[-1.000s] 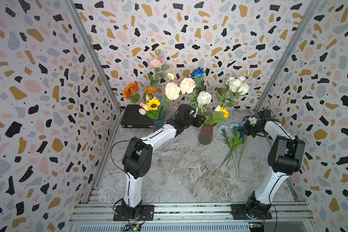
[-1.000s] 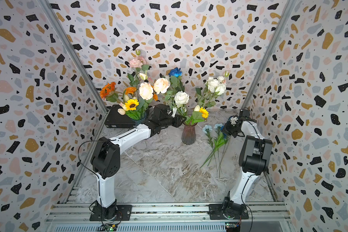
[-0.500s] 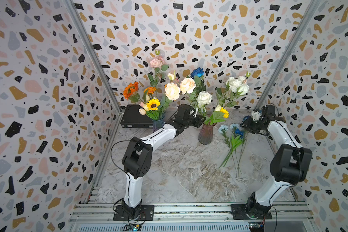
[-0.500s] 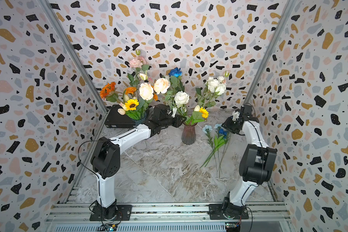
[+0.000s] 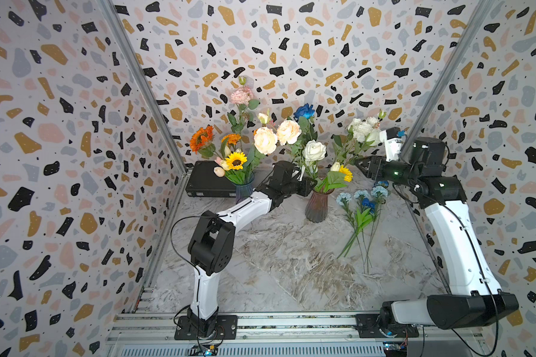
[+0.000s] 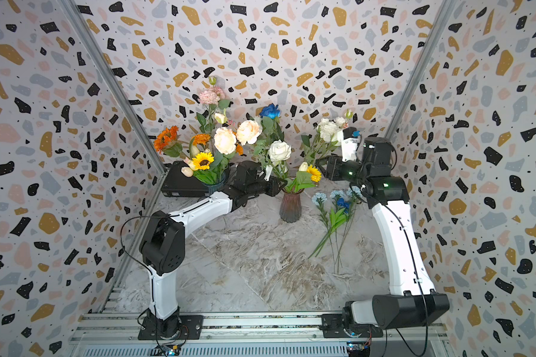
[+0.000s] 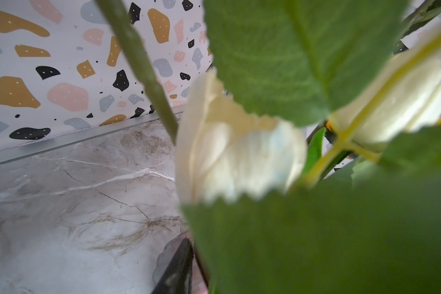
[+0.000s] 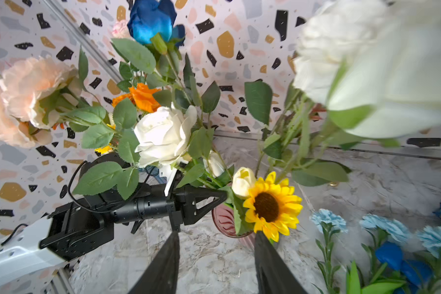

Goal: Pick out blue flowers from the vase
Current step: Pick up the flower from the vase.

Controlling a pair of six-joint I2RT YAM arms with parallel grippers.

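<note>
Now that the right arm has swung up off the table, I'm reading this as a drop-off just finished. A second ago that hand was down low at the pile with its jaws closed. Now the right gripper sits up at bloom height facing the bouquet, jaws parted to a middling gap with nothing between them. So the last stem is delivered and it's lining up for another.

The pile of blue flowers lies flat on the marble, underneath and slightly behind the hand: pale pom-poms plus a darker rose or two. The vase stands ahead of the fingers and lower, packed with white roses and a sunflower.

What's left, far as I can see, is one deep blue rose poking out the top of the bunch, higher than the hand and beyond the vase from it. That's my next target, I reckon. Its stem is buried in leaves, so grabbing it looks fiddly.

The left gripper hasn't budged. It's pinched nearly closed right at the vase mouth, opposite the right hand. Can't tell if it has the rim or the stems.
</note>
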